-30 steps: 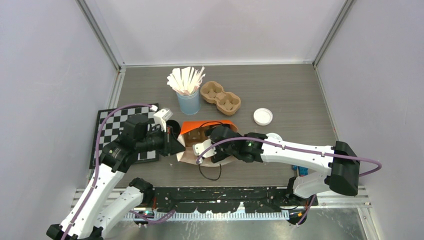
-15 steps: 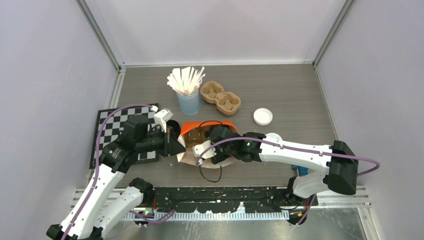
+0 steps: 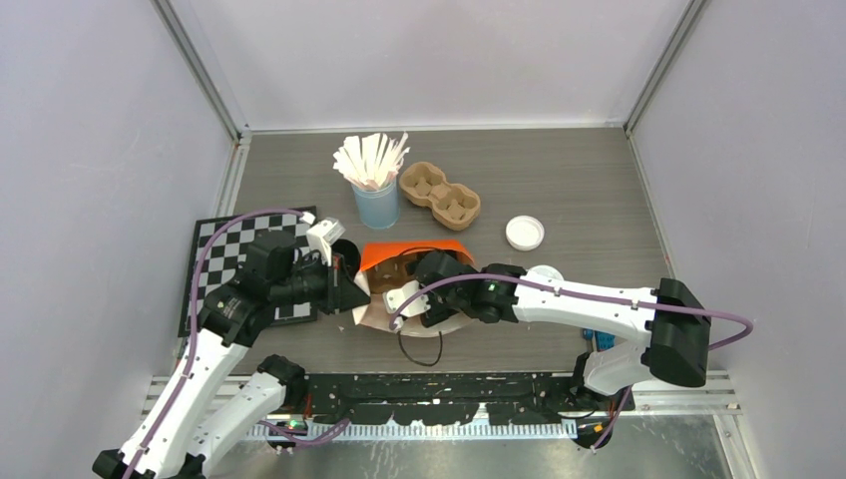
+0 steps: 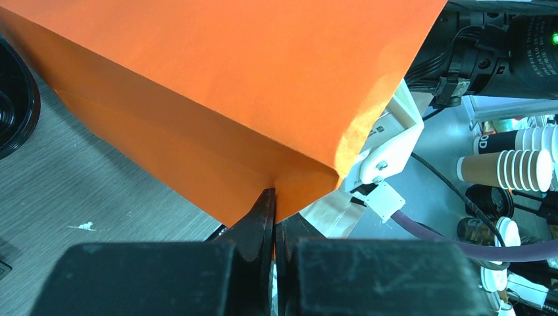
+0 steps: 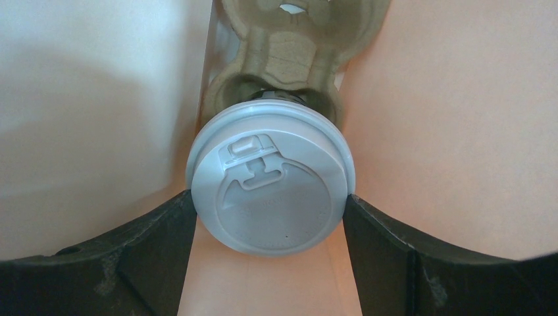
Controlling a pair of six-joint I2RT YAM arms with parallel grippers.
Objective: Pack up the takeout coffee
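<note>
An orange bag (image 3: 414, 254) stands upright on the table, mouth up. My left gripper (image 3: 351, 292) is shut on the bag's edge, and the left wrist view shows its jaws (image 4: 273, 197) pinching an orange fold (image 4: 250, 118). My right gripper (image 3: 424, 299) reaches into the bag. In the right wrist view its fingers (image 5: 158, 243) press both sides of the white lid of a takeout coffee (image 5: 270, 181). That cup stands in a brown cardboard carrier (image 5: 289, 52) inside the bag. The cup's dark body is hidden under the lid.
On the table behind the bag stand a light-blue cup of white sticks (image 3: 375, 200) and a second cardboard carrier (image 3: 440, 195). A loose white lid (image 3: 525, 233) lies to the right. A checkerboard (image 3: 221, 261) is at the left. A dark round object (image 4: 13, 99) sits beside the bag.
My right arm has edged slightly left, deeper into the bag. The left gripper keeps its hold on the bag's edge.
</note>
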